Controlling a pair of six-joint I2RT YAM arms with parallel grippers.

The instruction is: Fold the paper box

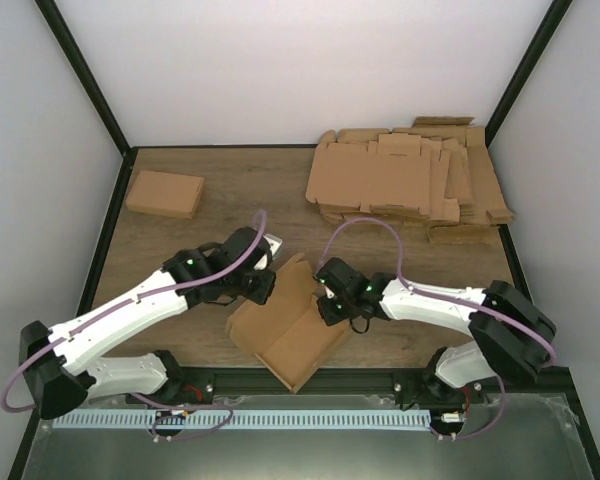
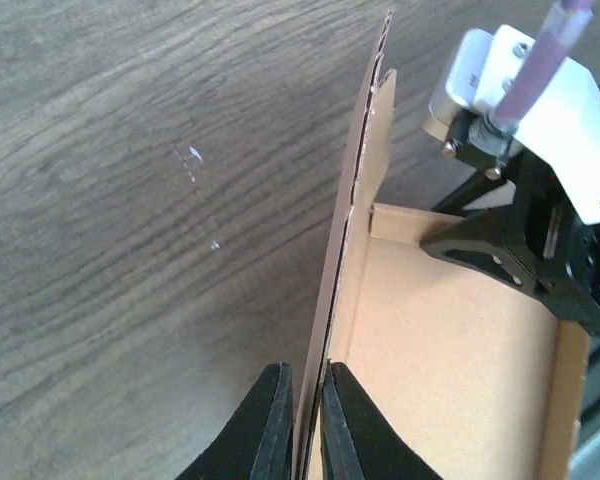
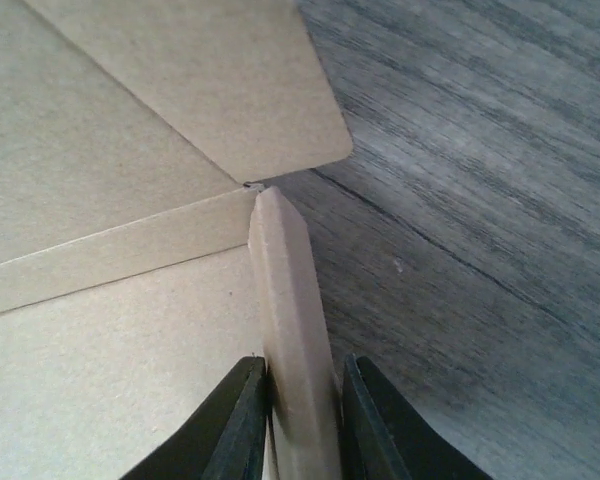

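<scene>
The paper box (image 1: pixel 290 335), plain brown cardboard, lies partly folded near the table's front middle between both arms. My left gripper (image 1: pixel 271 285) is shut on the edge of its raised lid; in the left wrist view the thin lid (image 2: pixel 355 200) runs up from between the two fingers of that gripper (image 2: pixel 307 405), with the box floor (image 2: pixel 450 340) to the right. My right gripper (image 1: pixel 326 300) is closing on the box's right side. In the right wrist view a thick doubled-over wall (image 3: pixel 285 290) stands between the jaws of that gripper (image 3: pixel 302 415), and a rounded flap (image 3: pixel 230 90) lies beyond it.
A thick pile of flat cardboard sheets (image 1: pixel 410 185) fills the back right. A closed brown box (image 1: pixel 164 193) sits at the back left. Black frame posts and white walls bound the table; a metal tray (image 1: pixel 280 440) runs along the near edge.
</scene>
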